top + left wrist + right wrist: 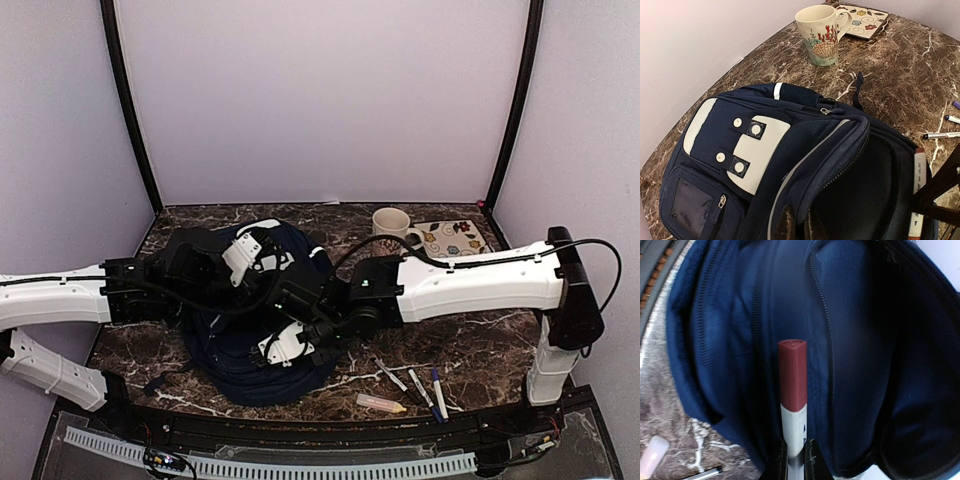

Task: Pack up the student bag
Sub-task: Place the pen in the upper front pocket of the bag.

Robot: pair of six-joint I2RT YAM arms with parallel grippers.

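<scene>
Nearest the arms' bases, loose pens (425, 388) and a pale capped stick (381, 403) lie on the table (470, 350), near the right side of the student bag (250, 375). The bag lies on the left part of the table with its main compartment gaping.

Over that mouth the right hand (796, 460) is clenched on the white barrel of a marker (792, 375), whose dark red cap points forward into the blue lining. The grip sits near the middle of the marker (about half the length sticks out ahead of the fingers). A nudge of the cap against the zip edge or an inner fold could therefore lever the marker askew or work it out of the pinch.

Letting go too soon is the other risk. From the wrist view the cap seems to hang over the lining rather than deep inside, and a smooth barrel dropped there might slide back out towards the table.

Farther on, the left hand (799, 227) is clamped on the fabric rim of the opening, apparently holding it up. If that thin fold slips free, the mouth would likely sag shut onto the marker. A hard pull could also drag the whole bag towards the far mug (820, 35) and the flowered tile (862, 20) beyond it, though both stand apart from the bag.
</scene>
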